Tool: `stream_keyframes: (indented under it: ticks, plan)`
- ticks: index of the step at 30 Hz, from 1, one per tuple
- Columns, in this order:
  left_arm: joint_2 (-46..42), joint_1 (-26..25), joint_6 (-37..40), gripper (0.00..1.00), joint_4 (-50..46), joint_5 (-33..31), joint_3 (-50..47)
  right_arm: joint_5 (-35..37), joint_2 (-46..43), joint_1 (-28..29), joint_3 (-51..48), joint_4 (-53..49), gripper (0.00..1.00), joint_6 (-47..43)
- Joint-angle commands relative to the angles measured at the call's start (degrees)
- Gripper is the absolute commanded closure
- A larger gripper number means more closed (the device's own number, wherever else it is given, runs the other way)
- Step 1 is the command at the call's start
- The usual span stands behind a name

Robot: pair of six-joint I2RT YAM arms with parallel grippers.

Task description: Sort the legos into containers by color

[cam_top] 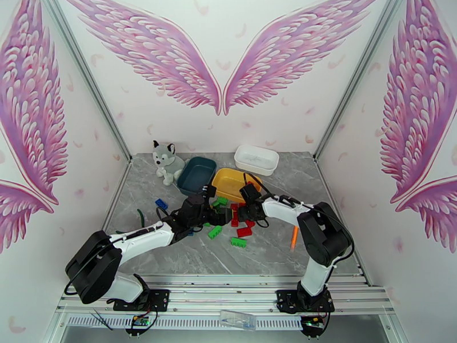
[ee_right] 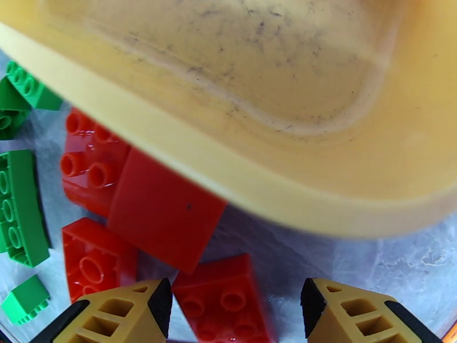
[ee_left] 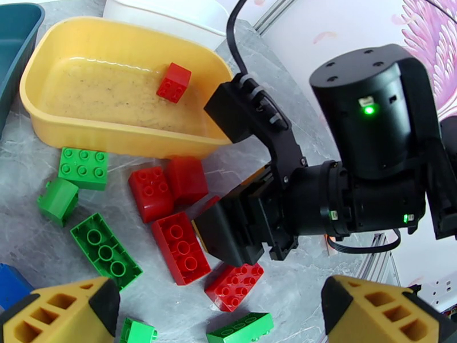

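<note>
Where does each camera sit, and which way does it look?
Top external: above, behind the arms, looking down on the table; both arms show.
Left wrist: behind the left gripper, facing the yellow tub and right arm.
Right wrist: behind the right gripper, looking at that tub's rim.
Shared by both wrists: yellow tub, red legos.

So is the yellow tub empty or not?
Not empty. The left wrist view shows one red brick lying inside the yellow tub, near its far wall; the rest of its floor is bare.
</note>
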Motion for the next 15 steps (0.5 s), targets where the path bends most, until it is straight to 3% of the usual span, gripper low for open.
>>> stream_keyframes:
  ticks: [1,8,10,15]
  plan:
    - [-0.11,0.19,0.81,0.01,-1.05,0.78,0.69,2.71,0.69,0.22,1.68,-1.59,0.38,-0.15]
    - [-0.08,0.27,0.74,0.01,-0.94,0.80,0.59,3.20,-0.05,0.26,1.34,-1.68,0.57,-0.03]
    - [-0.09,0.29,0.72,0.01,-0.93,0.80,0.59,2.81,-0.60,0.23,1.15,-1.69,0.67,-0.09]
    - [-0.34,0.26,1.26,0.01,0.11,0.79,0.18,3.22,-5.26,0.27,-0.30,-2.02,0.71,-0.01]
